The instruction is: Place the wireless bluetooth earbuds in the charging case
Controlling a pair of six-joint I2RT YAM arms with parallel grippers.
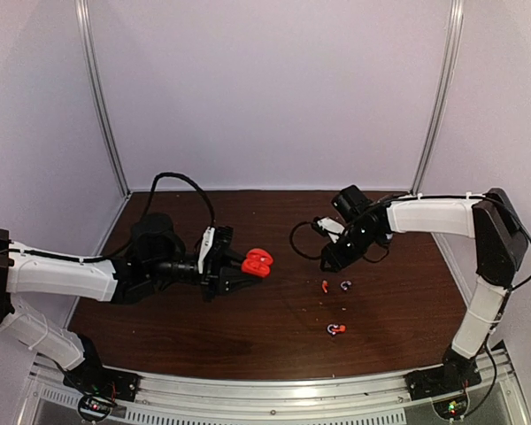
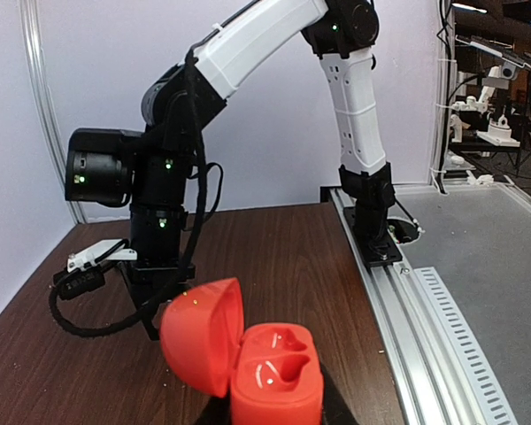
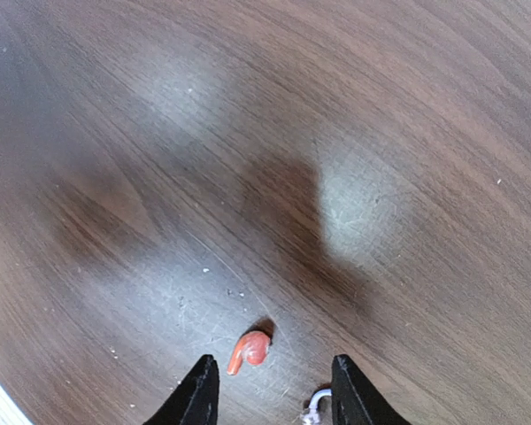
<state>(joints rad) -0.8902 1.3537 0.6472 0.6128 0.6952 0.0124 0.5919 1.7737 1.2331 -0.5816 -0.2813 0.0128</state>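
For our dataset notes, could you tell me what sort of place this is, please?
Most likely a robotics lab test cell: a wood-grain table enclosed by plain white panels, arms bolted to an aluminium rail, and other equipment on benches beyond.

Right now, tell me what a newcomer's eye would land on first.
The bright red charging case, lid open, clamped in the left gripper over the table, left of centre. Next, the tiny earbuds scattered on the dark wood right of centre, with the right gripper hanging open-jawed above a red earbud.
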